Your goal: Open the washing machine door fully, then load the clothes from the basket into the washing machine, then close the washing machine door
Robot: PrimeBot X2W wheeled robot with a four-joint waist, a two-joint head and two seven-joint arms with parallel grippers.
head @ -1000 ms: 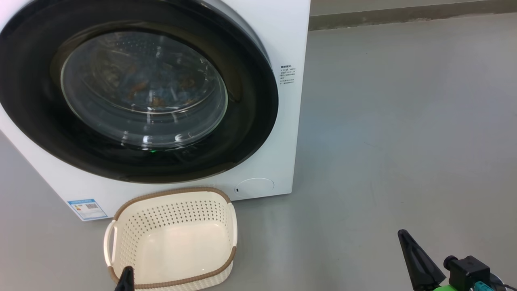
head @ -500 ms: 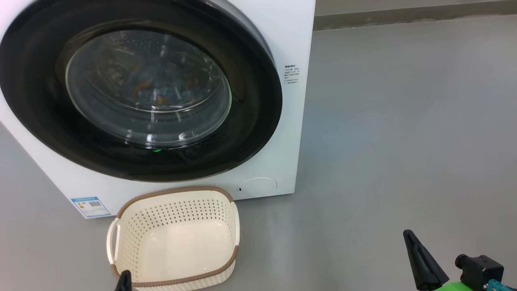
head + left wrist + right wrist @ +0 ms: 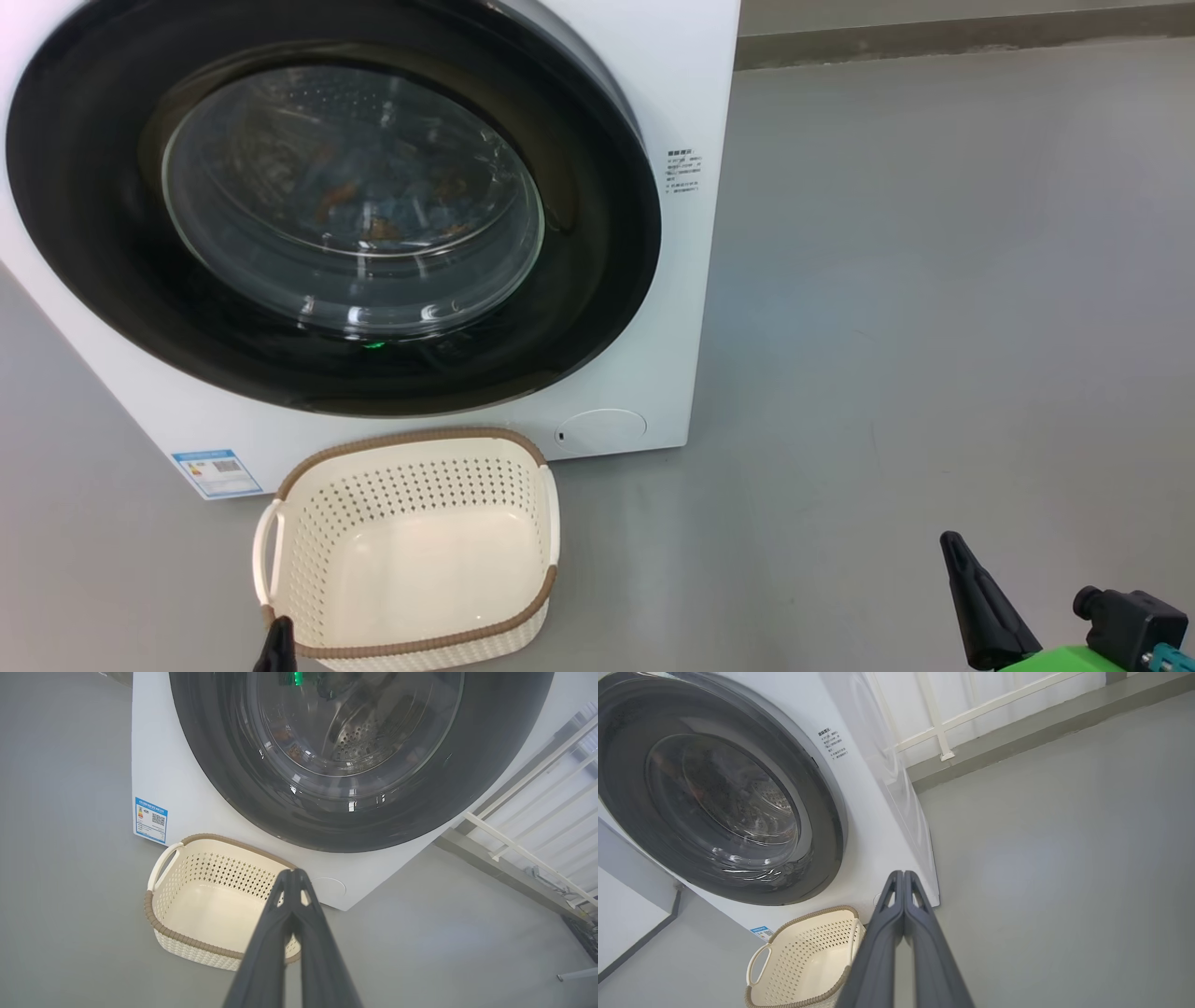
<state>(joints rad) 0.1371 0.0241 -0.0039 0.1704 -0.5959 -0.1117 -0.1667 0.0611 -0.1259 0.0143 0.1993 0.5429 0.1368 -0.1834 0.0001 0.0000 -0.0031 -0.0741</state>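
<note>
The white washing machine (image 3: 681, 308) stands on the floor with its washing machine door (image 3: 602, 280) shut against the front. Through the glass bowl I make out the clothes (image 3: 392, 210), blue with orange-brown prints, inside the drum. In front of the machine sits the cream basket (image 3: 411, 439), nothing in it. At its near rim my left gripper (image 3: 275, 649) is shut with nothing in it, fingertips together in the left wrist view (image 3: 293, 872). My right gripper (image 3: 952, 541) hangs shut over bare floor to the right, also holding nothing (image 3: 903, 873).
A blue energy label (image 3: 216, 472) and a round cap (image 3: 602, 431) sit low on the machine's front. Open grey floor (image 3: 934, 327) stretches right of the machine to a skirting (image 3: 934, 37). A white railing (image 3: 537, 826) stands beyond it.
The head camera has shifted a little, so the machine and basket sit slightly further right in the picture. Both grippers stay shut, and nothing among the things has moved.
</note>
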